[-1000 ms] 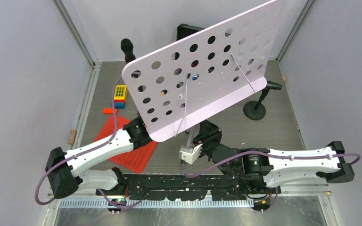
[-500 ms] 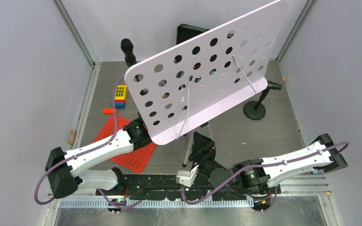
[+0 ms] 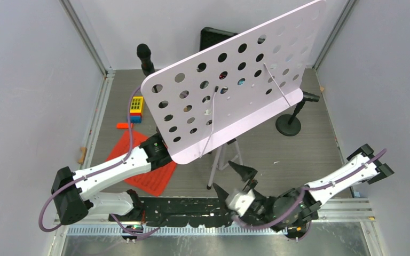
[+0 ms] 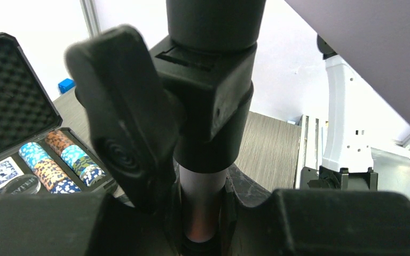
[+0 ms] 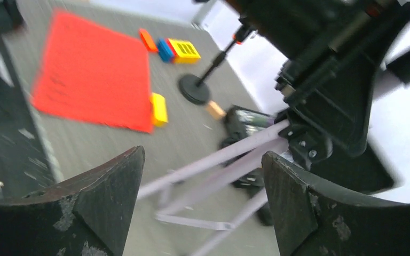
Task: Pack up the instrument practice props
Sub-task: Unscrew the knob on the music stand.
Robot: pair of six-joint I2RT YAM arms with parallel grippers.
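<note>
The white hole-punched music rack [image 3: 229, 90] stands tilted over the middle of the table on silver tripod legs [image 3: 225, 154]. My left gripper [image 3: 157, 151] is behind the middle of the rack. In the left wrist view this gripper [image 4: 202, 221] is shut on the rack's silver pole [image 4: 202, 184], just under a black clamp [image 4: 208, 96]. My right gripper [image 3: 232, 180] stands open near the front edge, apart from the legs [image 5: 219, 160], with nothing between its fingers [image 5: 107, 197]. A red sheet-music page [image 3: 149, 173] lies flat under the left arm. One microphone [image 3: 144, 53] stands at the back left, another [image 3: 309, 97] on a round base [image 3: 289, 126] at the right.
An open black case [image 3: 213, 36] sits at the back behind the rack, and its poker chips [image 4: 58, 165] show in the left wrist view. Yellow and blue toy blocks [image 3: 135, 106] and an orange piece [image 3: 121, 126] lie left of the rack. A yellow block [image 5: 159, 108] lies by the red page.
My right gripper opened, came off the base of the rack's stand and drew back toward the near edge. The rack shifted slightly right. The left arm kept its hold.
</note>
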